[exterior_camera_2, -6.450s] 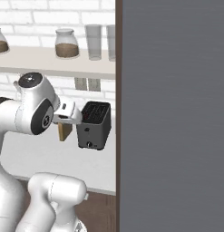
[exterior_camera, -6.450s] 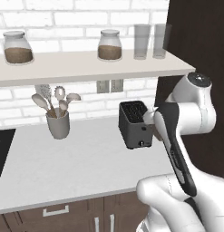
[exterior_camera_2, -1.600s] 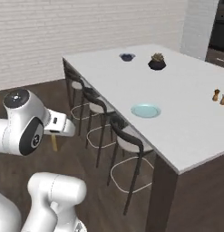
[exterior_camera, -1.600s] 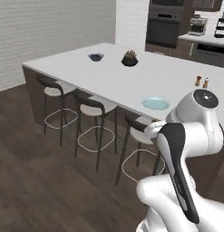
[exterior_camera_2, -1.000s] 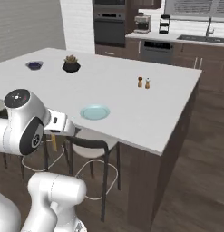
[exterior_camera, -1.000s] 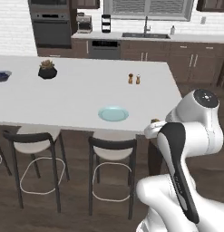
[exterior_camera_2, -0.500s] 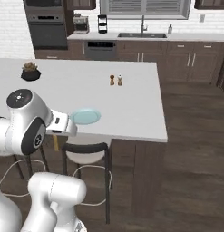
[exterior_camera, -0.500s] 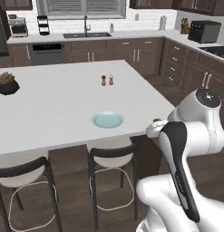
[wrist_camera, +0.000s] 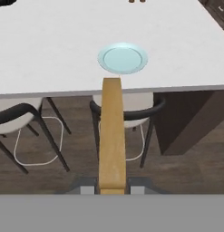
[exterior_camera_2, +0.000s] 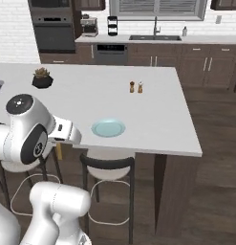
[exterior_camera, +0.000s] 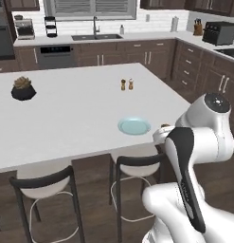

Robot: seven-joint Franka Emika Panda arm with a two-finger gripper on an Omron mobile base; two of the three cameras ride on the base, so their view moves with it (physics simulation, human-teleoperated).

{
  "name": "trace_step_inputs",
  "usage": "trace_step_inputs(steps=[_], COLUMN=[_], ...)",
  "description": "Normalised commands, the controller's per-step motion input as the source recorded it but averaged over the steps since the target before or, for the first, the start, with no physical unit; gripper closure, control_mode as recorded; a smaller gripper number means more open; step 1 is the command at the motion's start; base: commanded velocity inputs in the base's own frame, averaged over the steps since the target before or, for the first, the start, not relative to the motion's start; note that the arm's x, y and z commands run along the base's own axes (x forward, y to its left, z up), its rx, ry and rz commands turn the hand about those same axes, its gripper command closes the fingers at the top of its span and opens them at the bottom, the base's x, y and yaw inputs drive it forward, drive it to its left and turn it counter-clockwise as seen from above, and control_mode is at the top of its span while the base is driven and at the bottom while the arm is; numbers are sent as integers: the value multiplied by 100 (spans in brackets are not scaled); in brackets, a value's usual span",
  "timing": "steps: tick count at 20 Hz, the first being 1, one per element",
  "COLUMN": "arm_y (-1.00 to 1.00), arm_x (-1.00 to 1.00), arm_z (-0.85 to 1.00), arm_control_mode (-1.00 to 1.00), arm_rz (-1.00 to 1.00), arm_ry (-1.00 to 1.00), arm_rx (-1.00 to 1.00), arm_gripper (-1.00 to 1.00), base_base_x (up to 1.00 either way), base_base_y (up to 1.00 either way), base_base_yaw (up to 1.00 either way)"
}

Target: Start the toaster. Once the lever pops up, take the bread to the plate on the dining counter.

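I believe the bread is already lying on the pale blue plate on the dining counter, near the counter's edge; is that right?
Not quite. The bread is not on the plate; the tool holds it short of the dining counter, above the stools. The plate does lie near the counter's edge. The hand view shows this.

Two small shakers stood side by side, a potted plant well apart from them.

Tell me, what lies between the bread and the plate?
Hand view: bare white dining counter edge lies between the bread held by the end effector and the plate.
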Motion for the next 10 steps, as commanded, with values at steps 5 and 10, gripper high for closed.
trace_step_inputs(steps=[5, 10], arm_y=[0, 0], arm_x=[0, 0], arm_z=[0, 0], arm_control_mode=[100, 100], arm_rz=[0, 0], arm_ry=[0, 0], arm_rx=[0, 0], arm_gripper=[100, 100], base_base_x=[53, 40], base_base_y=[-34, -38], base_base_yaw=[5, 6])
